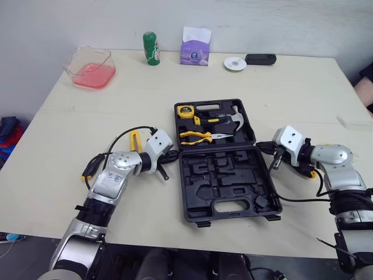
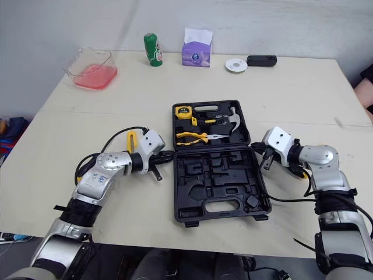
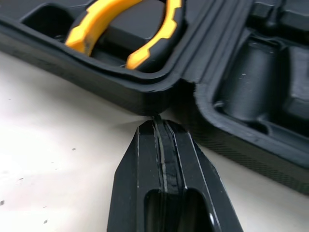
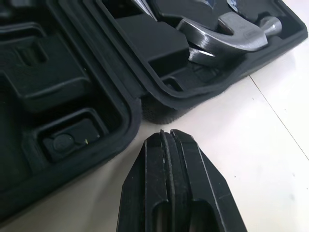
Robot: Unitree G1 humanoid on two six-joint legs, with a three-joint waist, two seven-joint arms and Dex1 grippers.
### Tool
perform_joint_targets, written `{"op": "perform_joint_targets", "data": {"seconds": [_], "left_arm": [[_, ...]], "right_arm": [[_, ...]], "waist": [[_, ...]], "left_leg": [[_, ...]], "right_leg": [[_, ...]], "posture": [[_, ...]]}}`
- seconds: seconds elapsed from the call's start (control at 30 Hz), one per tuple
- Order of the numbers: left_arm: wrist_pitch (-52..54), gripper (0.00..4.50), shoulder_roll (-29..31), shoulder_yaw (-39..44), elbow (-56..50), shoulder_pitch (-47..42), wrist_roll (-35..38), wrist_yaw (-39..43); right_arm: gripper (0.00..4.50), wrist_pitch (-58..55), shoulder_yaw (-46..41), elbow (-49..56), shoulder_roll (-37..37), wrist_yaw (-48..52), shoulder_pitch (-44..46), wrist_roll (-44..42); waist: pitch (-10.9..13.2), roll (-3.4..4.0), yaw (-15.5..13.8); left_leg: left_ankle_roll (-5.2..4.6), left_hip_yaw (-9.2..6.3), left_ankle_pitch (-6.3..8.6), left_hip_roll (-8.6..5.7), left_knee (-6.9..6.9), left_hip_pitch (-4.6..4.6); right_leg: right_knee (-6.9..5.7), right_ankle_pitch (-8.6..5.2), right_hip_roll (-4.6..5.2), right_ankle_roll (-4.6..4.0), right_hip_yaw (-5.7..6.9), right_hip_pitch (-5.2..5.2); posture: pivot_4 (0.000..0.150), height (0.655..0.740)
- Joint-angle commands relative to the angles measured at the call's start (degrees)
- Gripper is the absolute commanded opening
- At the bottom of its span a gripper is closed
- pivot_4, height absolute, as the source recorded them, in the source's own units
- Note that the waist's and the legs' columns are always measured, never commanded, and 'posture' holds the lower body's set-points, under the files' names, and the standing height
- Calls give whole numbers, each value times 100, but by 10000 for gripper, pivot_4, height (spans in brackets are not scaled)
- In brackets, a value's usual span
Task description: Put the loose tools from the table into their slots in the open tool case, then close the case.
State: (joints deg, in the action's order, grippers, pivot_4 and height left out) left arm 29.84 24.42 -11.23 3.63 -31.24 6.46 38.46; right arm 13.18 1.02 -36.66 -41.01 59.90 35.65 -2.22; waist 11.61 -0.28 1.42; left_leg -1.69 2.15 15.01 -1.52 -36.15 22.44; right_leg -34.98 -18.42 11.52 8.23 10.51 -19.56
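The black tool case [image 1: 189, 208] lies open at the table's middle. Its far half holds a yellow tape measure [image 1: 185, 111], yellow-handled pliers [image 1: 195, 136] and a hammer [image 1: 236, 116]. The near half shows bare moulded recesses. My left gripper [image 1: 172, 156] is shut and empty, its tip on the table against the hinge corner on the case's left side, by the pliers [image 3: 120, 24]. My right gripper [image 1: 263, 147] is shut and empty too, with its tip just off the hinge corner on the right side, near the hammer [image 4: 231, 36].
Along the far edge stand a clear tub of pink liquid [image 1: 91, 68], a green can [image 1: 151, 48], a purple tissue pack [image 1: 195, 46], a white disc [image 1: 235, 63] and a black device [image 1: 260, 59]. A person's arm [image 1: 366, 87] shows at the right edge.
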Motion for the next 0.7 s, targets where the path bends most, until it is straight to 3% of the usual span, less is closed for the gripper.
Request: {"op": "perform_joint_targets", "data": {"seconds": [0.03,0.37,0.5,0.7], "left_arm": [[-149,656,-49,23,-64,-61,-39,-5],[-330,656,94,-24,-228,-1,-102,208],[-429,656,513,-190,-730,232,-81,732],[-393,656,936,27,-1195,581,-87,873]], "right_arm": [[0,35,9,279,39,171,13,-155],[0,-30,80,1032,144,310,-339,-268],[0,-161,131,1596,13,538,-616,-332],[0,-685,100,2607,-66,568,-1144,-454]], "waist": [[0,0,0],[0,0,15],[0,0,21],[0,0,-1]], "left_leg": [[0,0,0,0,0,0],[0,1,0,3,1,-1],[7,3,4,11,4,-2],[7,2,4,13,0,-2]], "right_leg": [[0,0,0,0,0,0],[1,0,-3,0,-1,0],[4,0,-12,0,-3,-3],[3,0,-15,-1,-9,-2]], "posture": [[1500,7400],[1500,7400],[1500,7400],[1500,7400]]}}
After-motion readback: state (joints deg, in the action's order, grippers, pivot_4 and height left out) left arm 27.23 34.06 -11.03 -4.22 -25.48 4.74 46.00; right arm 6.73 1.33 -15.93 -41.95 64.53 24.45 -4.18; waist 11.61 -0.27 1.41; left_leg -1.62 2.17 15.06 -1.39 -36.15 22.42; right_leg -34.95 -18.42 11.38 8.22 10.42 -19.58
